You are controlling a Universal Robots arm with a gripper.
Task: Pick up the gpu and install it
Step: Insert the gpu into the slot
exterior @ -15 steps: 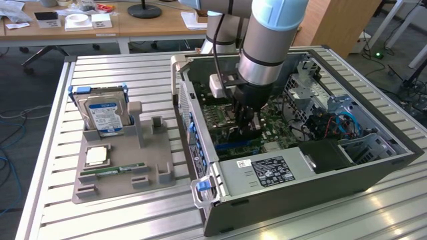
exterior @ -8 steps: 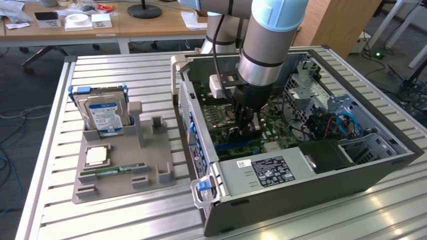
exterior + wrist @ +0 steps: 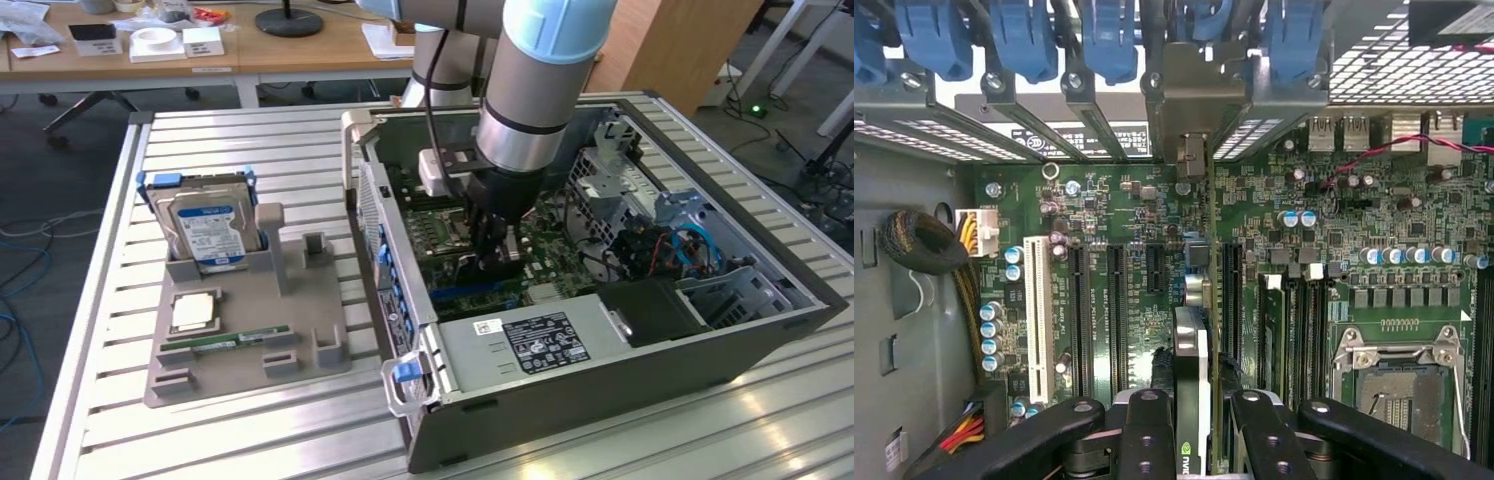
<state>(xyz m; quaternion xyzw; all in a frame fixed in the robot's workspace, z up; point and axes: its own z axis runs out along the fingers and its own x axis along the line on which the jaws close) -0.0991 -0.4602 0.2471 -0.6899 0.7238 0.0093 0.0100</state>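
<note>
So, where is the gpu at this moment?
The gpu is held edge-on in the gripper, inside the open computer case, over the motherboard and its long slots. The case stands at the exterior view's right of the hard drive.

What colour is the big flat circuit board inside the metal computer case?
Green circuit board, clearest in the wrist view.

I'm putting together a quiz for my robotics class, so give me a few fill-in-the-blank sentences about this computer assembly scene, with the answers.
1. The gripper, inside the computer case, is shut on the ____.
2. The hard drive stands upright in a grey fixture on the exterior view's ____ of the case.
3. The RAM stick lying on that fixture is ____ in colour.
Missing words: gpu; left; green.
</note>
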